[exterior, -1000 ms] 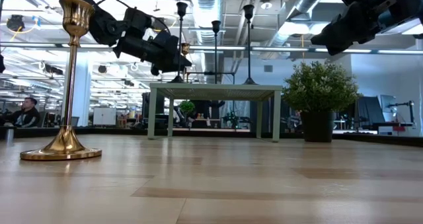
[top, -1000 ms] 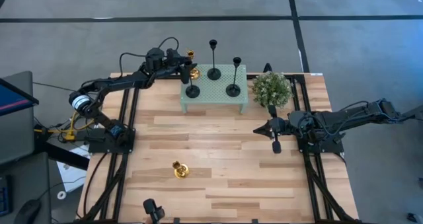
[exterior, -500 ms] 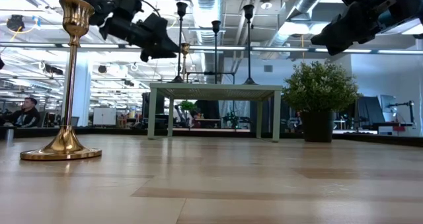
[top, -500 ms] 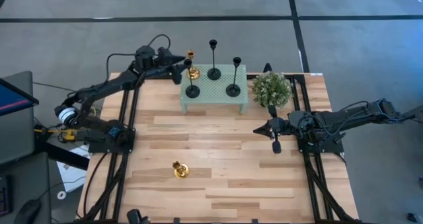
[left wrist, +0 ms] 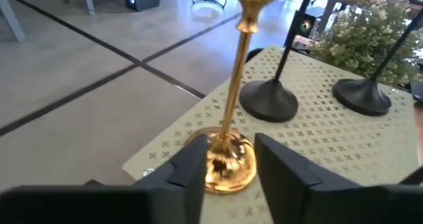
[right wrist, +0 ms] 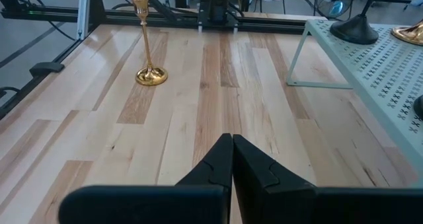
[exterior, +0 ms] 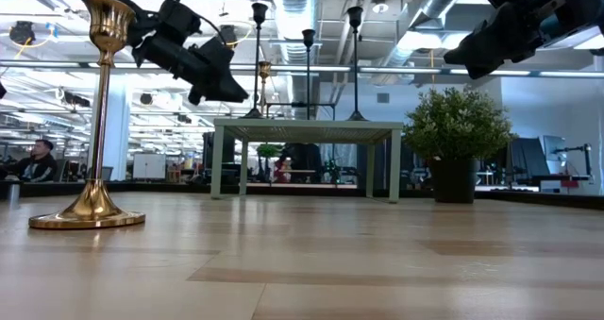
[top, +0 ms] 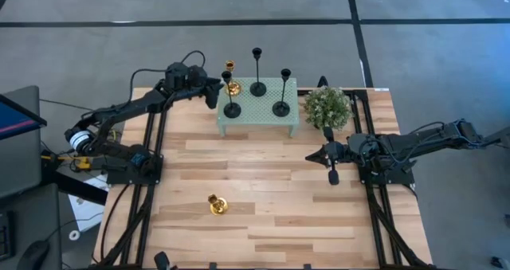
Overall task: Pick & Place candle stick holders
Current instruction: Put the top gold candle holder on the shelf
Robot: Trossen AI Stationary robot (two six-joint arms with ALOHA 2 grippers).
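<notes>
A gold candlestick holder (top: 231, 85) stands by its round base on the left end of the mint-green stand (top: 259, 120), beside three black holders (top: 232, 109) (top: 258, 87) (top: 281, 107). My left gripper (top: 215, 95) is open just left of the stand. In the left wrist view its fingers stand on either side of the gold base (left wrist: 228, 163), short of it and touching nothing. A second gold holder (top: 217, 205) stands upright on the table near the front. My right gripper (top: 332, 174) is shut and empty over the table's right part.
A green potted plant (top: 327, 107) stands right of the stand, at the far right of the table. Bare wooden tabletop (top: 263, 182) lies between the stand and the front gold holder. The room beyond shows in the low view.
My left gripper has drawn back from the gold holder on the stand toward the table's left edge. The holder stays upright on the stand. My right arm has kept still.
</notes>
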